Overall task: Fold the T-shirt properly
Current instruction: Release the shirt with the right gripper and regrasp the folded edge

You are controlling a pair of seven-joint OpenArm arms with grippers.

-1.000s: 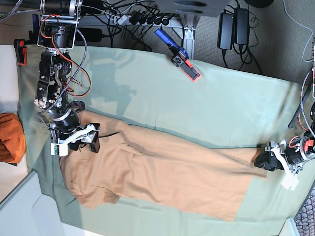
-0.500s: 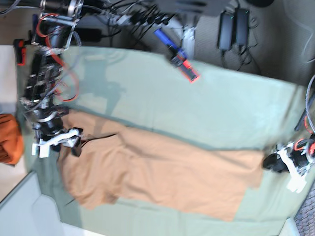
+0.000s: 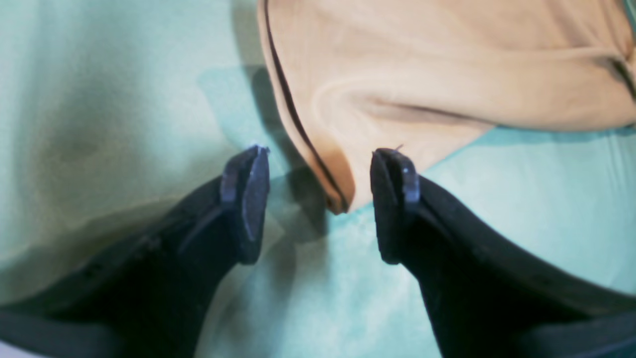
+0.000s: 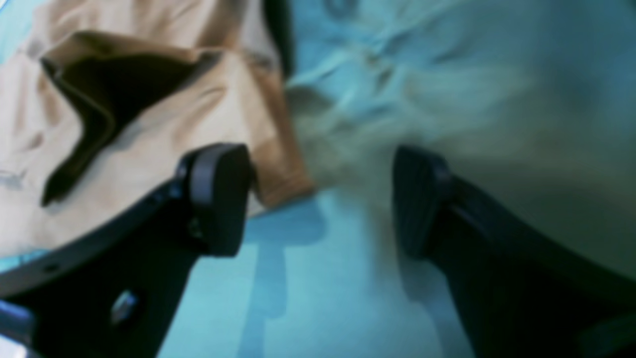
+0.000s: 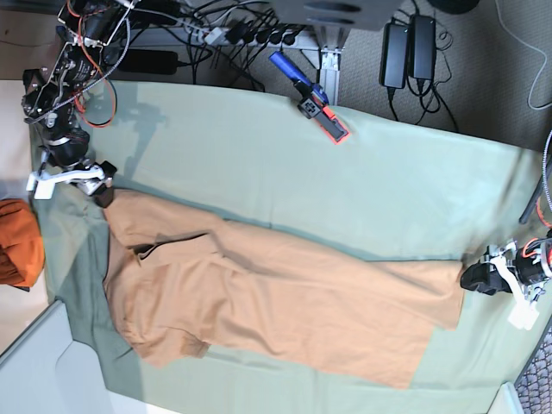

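- Landmark: the peach T-shirt [image 5: 302, 302], lying partly doubled over and wrinkled on the pale green tablecloth [image 5: 233, 155].
- Right gripper [image 5: 76, 187]: at the T-shirt's upper-left corner in the base view; jaws wide apart, nothing gripped. Right wrist view shows one fingertip overlapping the corner; contact cannot be determined.
- Left gripper [image 5: 493, 283]: just beside the T-shirt's right end; jaws partly open, nothing gripped. Left wrist view: a folded corner appears between the fingertips.
- T-shirt surface: dark opening near its left end; long crease running toward the right end.
- Brighter orange cloth [image 5: 19, 244]: left of the T-shirt.
- Blue, black and red tool [image 5: 310, 97]: beyond the T-shirt, at the tablecloth's far edge.
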